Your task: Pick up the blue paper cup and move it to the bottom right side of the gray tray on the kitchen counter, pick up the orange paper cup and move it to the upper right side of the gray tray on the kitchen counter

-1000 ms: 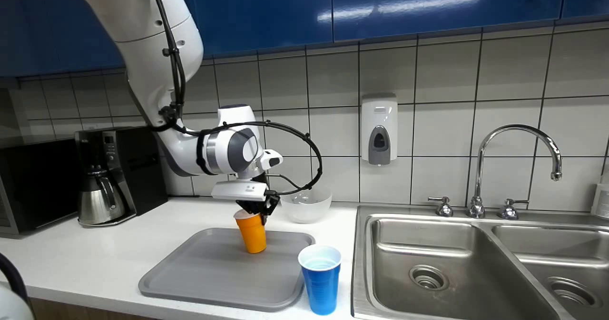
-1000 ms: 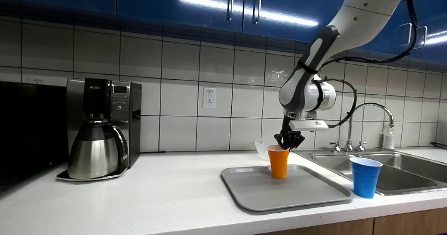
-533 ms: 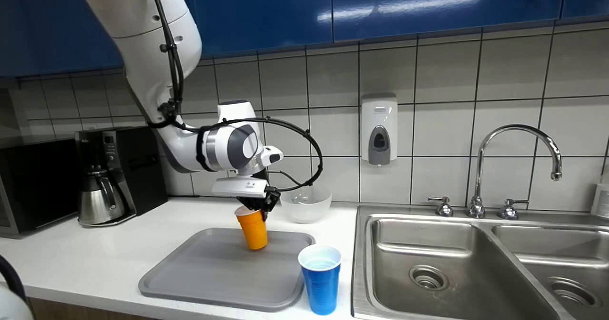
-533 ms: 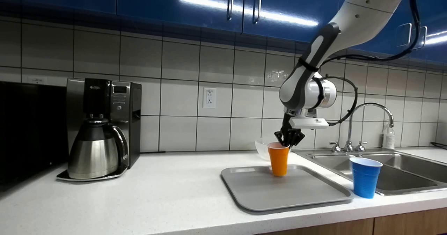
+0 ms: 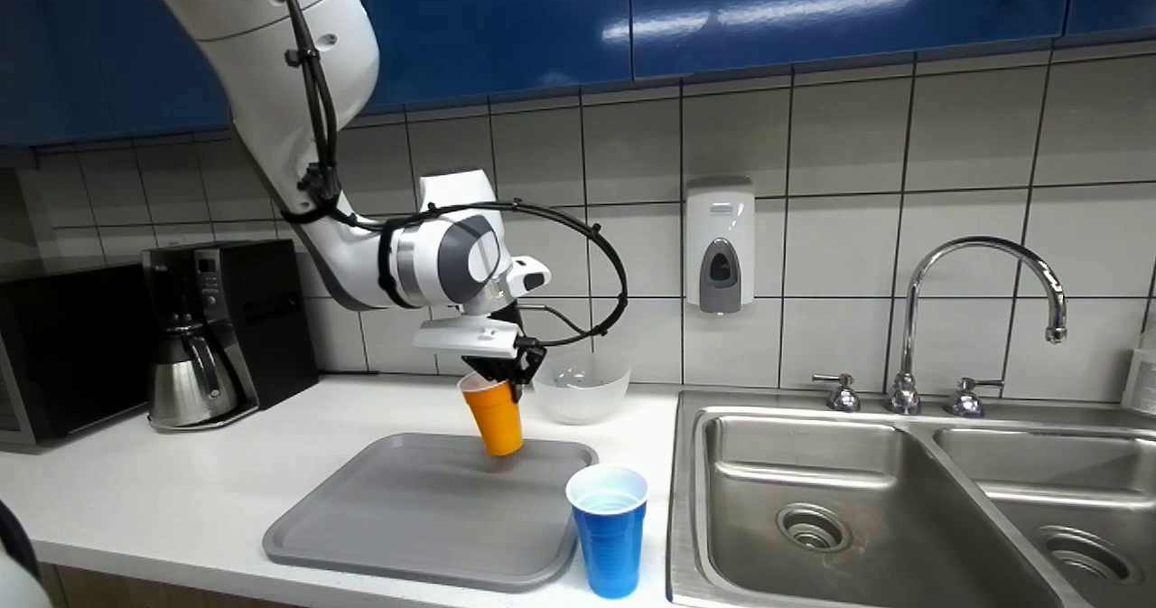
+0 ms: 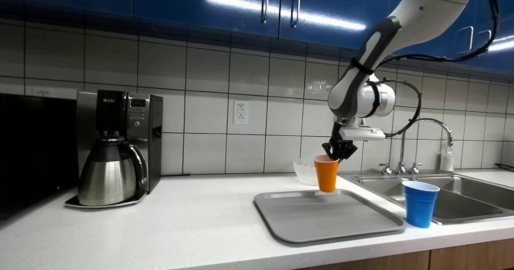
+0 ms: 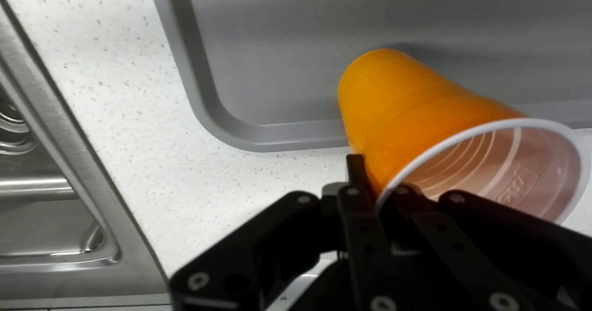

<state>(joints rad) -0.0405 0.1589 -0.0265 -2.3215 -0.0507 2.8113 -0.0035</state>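
The pincer point(image 7: 379, 187) has the orange cup point(image 5: 493, 416) clamped by its wall at the rim: in the wrist view one finger point(image 7: 356, 170) sits against the outside and the other reaches into the mouth. The cup is held in the air at a tilt, its base over the tray point(image 5: 406, 536), toward the tray corner nearest the table's point(image 6: 192, 222) back edge and the sink point(image 5: 688, 500).

The tray lies flat on the table, its near side close to the table's front edge. The blue cup point(image 6: 421, 205) stands upright on the table by that same front edge, just beside a corner of the tray, between tray and sink; whether cup and tray touch, I cannot tell.

Along the table's back edge, against the tiled wall point(image 6: 204, 113), stands a see-through bowl point(image 5: 582, 393), partly hidden by the orange cup in an exterior view. Farther along that edge, well apart from the tray, is a coffee maker point(image 6: 138, 149) holding a steel jug point(image 6: 107, 181). A tap point(image 5: 910, 328) rises at the back of the sink, a soap dispenser point(image 5: 720, 247) hangs on the wall, and blue cupboards point(image 6: 209, 17) run above.
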